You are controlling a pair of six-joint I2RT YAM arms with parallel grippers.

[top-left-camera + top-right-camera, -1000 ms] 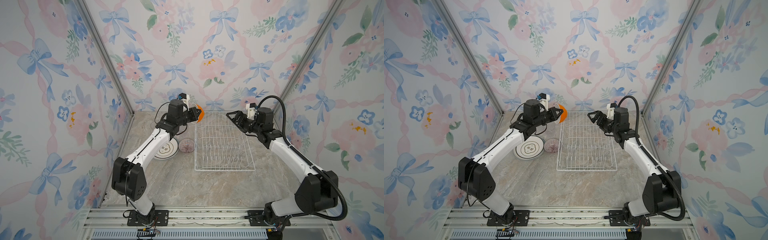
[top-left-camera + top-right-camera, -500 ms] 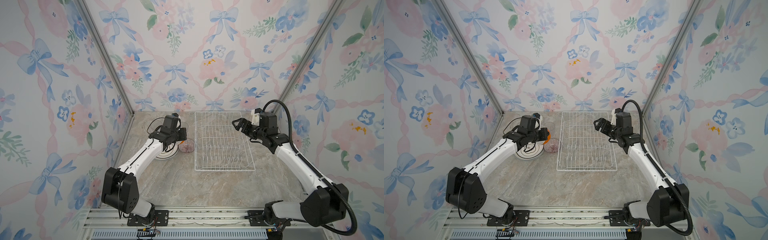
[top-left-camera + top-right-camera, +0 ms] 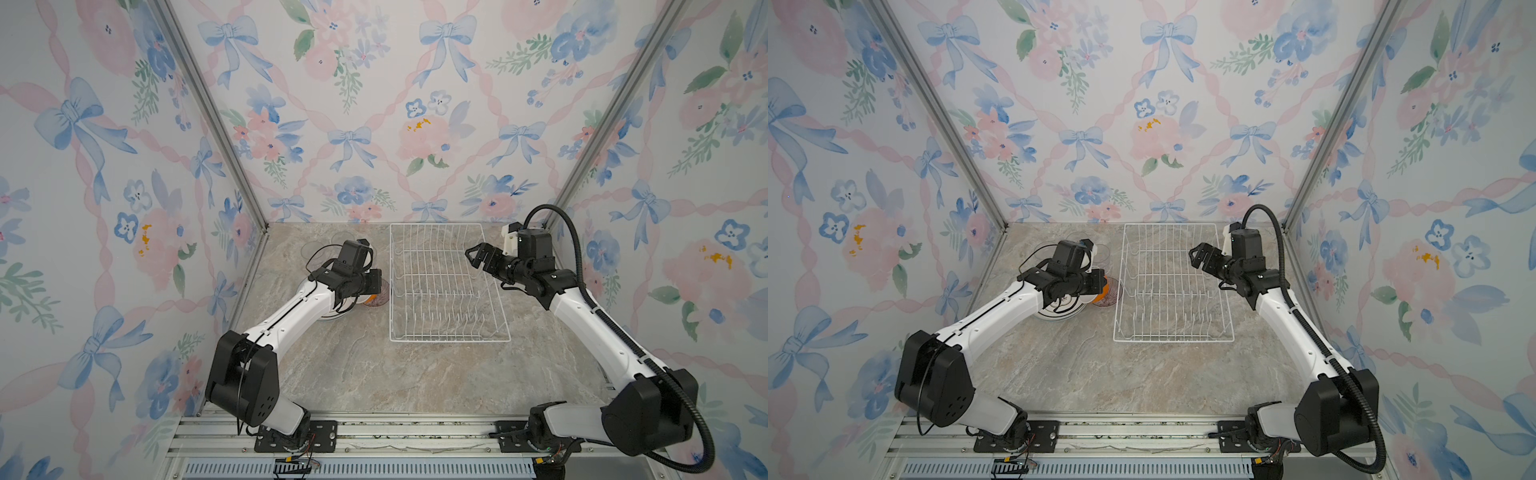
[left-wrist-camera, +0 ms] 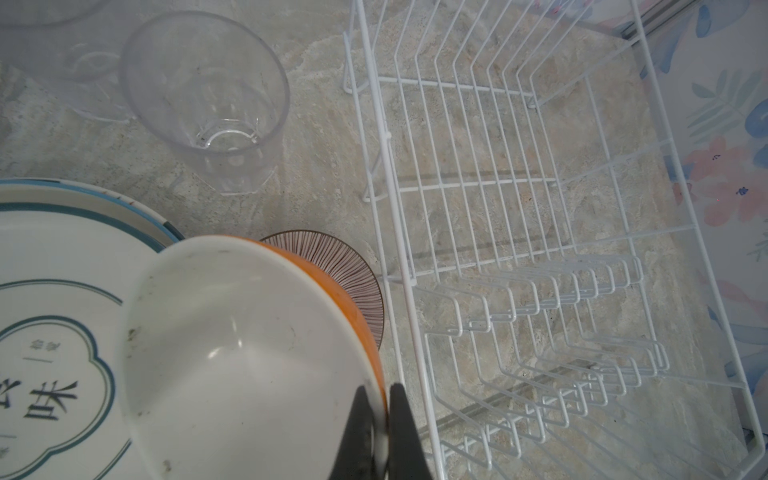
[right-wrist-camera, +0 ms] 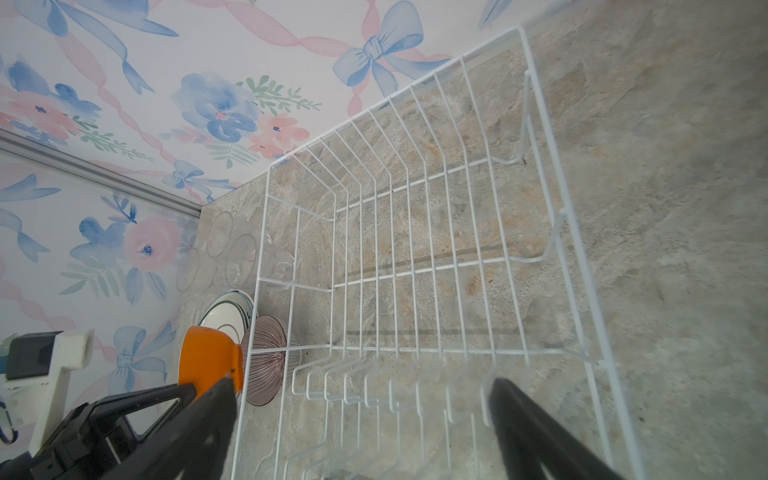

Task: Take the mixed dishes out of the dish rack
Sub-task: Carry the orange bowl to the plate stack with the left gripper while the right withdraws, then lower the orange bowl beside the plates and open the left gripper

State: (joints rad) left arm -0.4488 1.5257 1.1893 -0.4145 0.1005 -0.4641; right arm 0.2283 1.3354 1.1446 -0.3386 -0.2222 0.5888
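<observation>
Big change: a second ago the left gripper (image 4: 379,401) had the orange bowl (image 4: 249,353) up in the air by the far left corner of the dish rack (image 3: 451,341). Now it's swung down just left of the rack, over the plates (image 4: 62,257) and right beside the ribbed bowl (image 4: 345,274). Its jaws are clamped tight on the bowl's rim, and I can't tell if the bowl's touching the plates yet. The tumblers (image 4: 208,95) sit left of the rack too, further back. The rack looks bare, so I reckon this is the last dish out and only the release is left. The right gripper (image 3: 477,254) hangs over the rack's right side, jaws spread wide, holding nothing. It's pulled back a bit.
</observation>
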